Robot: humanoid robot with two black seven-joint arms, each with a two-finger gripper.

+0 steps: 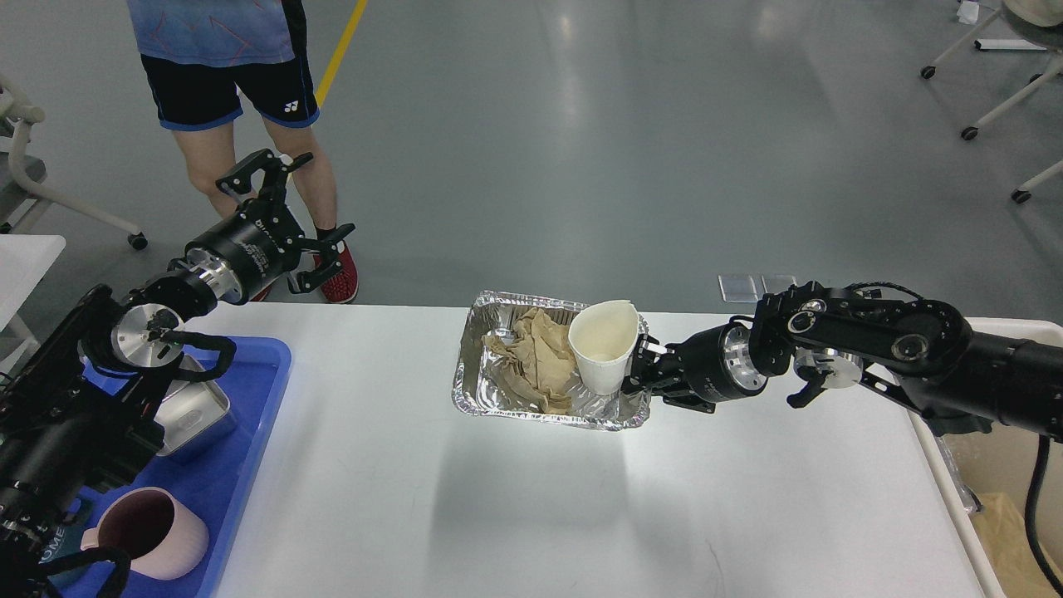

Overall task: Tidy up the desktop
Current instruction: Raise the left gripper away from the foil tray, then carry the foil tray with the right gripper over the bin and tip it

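A foil tray (pixel 544 410) is held in the air above the white desktop's back middle. In the tray lie crumpled brown paper (pixel 536 359) and a white paper cup (pixel 604 353), upright and slightly tilted. My right gripper (pixel 641 368) reaches in from the right and is shut on the foil tray's right rim; its fingertips are mostly hidden behind the cup. My left gripper (pixel 330 192) is open and empty, raised past the desktop's back left corner and well away from the tray.
A blue plastic tray (pixel 253 432) at the left holds a metal box (pixel 198 415) and a pink mug (pixel 158 531). A cream bin (pixel 992 507) stands by the right edge. A person (pixel 224 75) stands behind the back left corner.
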